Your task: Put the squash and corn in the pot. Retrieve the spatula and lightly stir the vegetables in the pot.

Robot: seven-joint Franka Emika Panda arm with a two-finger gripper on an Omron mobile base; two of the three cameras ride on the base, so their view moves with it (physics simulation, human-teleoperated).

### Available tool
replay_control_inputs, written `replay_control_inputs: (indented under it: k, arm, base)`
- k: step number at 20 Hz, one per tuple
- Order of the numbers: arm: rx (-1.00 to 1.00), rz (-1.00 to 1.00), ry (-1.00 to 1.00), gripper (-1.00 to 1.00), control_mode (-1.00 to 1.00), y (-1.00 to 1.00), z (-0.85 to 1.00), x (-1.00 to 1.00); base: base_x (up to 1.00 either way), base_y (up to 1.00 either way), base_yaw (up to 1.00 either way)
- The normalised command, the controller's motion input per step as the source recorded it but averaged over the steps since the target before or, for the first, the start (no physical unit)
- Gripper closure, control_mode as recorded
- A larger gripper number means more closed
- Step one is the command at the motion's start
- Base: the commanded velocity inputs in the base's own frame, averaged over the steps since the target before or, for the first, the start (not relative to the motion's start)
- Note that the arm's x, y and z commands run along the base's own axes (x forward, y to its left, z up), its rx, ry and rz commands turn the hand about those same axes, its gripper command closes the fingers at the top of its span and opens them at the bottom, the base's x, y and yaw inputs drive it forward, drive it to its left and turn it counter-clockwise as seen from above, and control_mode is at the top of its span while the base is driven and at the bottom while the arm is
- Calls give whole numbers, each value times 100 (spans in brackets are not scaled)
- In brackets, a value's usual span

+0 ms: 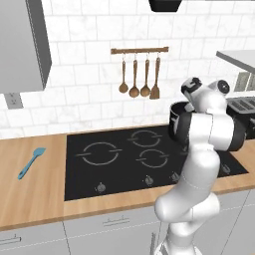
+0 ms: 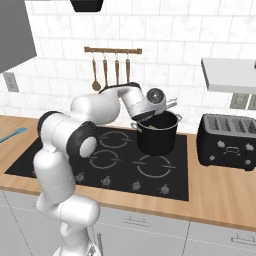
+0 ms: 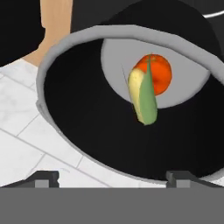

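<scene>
Presently, contents of the scene as they stand.

Pot (image 2: 157,132) — one, black with a silvery rim, standing on the back right of the black cooktop (image 1: 124,159). Inside it, seen from the hand view: one ear of corn (image 3: 143,97), yellow with a green husk edge, lying across one orange squash (image 3: 154,74) on the grey bottom. Both vegetables look to be in; that part of the task reads as done.

Claw (image 3: 112,177) — one, poised just above the pot's mouth, fingertips spread wide apart with nothing between them: released.

Spatula (image 1: 31,162) — one, light blue, flat on the wooden table (image 1: 30,199) to the left of the cooktop, well apart from the pot and the claw. Its long axis runs on a slant, paddle head toward the wall, handle toward the front edge. From the claw it lies far to the left, across the full width of the cooktop; the single arm must swing that way and turn to close across the thin handle.

Wooden utensils (image 1: 139,79) — four, hanging from a wall rail; not wanted.

Toaster (image 2: 227,141) — one, black, on the table right of the pot.
</scene>
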Motion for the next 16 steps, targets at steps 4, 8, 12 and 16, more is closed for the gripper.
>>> replay_control_inputs:
  k: [4,8,12,16]
  arm:
    - [0,0,-5,-100,-100,43,100,-64]
    - [-1,0,0,-100,-100,58,100,-63]
    - [-10,7,0,-100,-100,51,100,-64]
    - [-27,22,0,-100,-100,18,72,-66]
  base:
    - [0,0,0]
    - [0,0,0]
    - [0,0,0]
    - [0,0,0]
